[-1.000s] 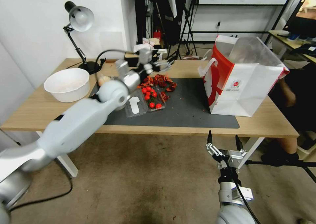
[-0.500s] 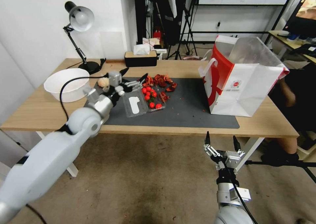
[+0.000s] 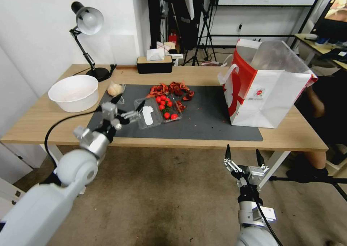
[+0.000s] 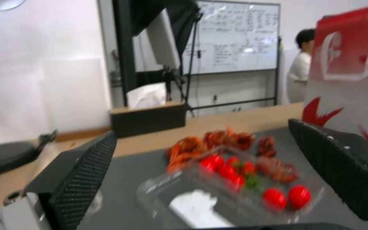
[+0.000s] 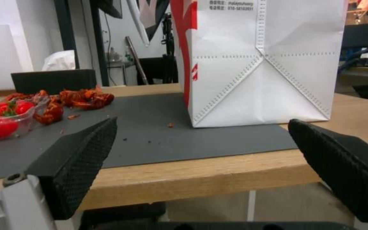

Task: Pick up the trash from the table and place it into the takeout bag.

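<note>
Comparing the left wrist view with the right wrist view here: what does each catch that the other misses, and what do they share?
Left wrist only: a whiteboard on the far wall, the lamp base, and the open clear container's white-labelled lid, seen between the open left gripper.

Right wrist only: the takeout bag's white front panel down to its base on the mat, the table's near edge, and the open right gripper just above table height.

Both: cherry tomatoes, red crayfish shells, black tissue box, dark mat.
</note>
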You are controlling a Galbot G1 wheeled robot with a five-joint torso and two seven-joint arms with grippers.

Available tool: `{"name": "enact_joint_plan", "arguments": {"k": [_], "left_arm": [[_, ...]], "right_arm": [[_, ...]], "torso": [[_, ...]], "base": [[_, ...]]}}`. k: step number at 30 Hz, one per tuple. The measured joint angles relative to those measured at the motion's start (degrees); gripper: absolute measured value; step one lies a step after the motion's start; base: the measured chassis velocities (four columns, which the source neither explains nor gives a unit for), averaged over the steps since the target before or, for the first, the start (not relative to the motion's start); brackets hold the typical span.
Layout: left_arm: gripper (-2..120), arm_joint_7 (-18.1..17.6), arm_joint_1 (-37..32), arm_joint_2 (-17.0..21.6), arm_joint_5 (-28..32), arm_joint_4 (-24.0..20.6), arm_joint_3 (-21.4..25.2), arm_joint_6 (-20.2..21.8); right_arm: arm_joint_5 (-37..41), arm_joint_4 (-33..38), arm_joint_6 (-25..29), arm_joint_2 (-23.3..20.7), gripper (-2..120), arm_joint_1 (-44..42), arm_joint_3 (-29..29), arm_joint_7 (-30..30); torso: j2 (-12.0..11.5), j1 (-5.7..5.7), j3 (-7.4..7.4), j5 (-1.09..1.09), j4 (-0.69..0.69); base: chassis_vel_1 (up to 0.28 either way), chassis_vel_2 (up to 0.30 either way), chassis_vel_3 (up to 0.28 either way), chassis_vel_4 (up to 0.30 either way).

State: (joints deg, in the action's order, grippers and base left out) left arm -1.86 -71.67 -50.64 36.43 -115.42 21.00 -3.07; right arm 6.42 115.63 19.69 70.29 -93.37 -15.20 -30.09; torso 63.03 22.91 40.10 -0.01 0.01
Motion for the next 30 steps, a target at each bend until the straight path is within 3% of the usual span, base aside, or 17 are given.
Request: {"name": "enact_joint_plan", "arguments": {"k": [18, 30], "left_arm": [[100, -2.14, -13.60, -9.12, -8.31, 1.22, 9.80, -4.80], [100, -1.83, -17.83, -11.47, -11.36, 4.20, 11.18, -10.30]], "right_arm": [[0.10, 0.14, 0.76, -0.05, 100, -0.30, -0.29, -0.14], [0.19, -0.12, 0.80, 0.11, 100, -0.06, -0.21, -0.22]], "torso": [[0.00, 0.00, 0.00, 0.01, -0.01], [-0.01, 0.01, 0.01, 0.01, -0.01]], "base": [[0.000, 0.000, 0.000, 0.000], [0.000, 0.000, 0.000, 0.000]]}}
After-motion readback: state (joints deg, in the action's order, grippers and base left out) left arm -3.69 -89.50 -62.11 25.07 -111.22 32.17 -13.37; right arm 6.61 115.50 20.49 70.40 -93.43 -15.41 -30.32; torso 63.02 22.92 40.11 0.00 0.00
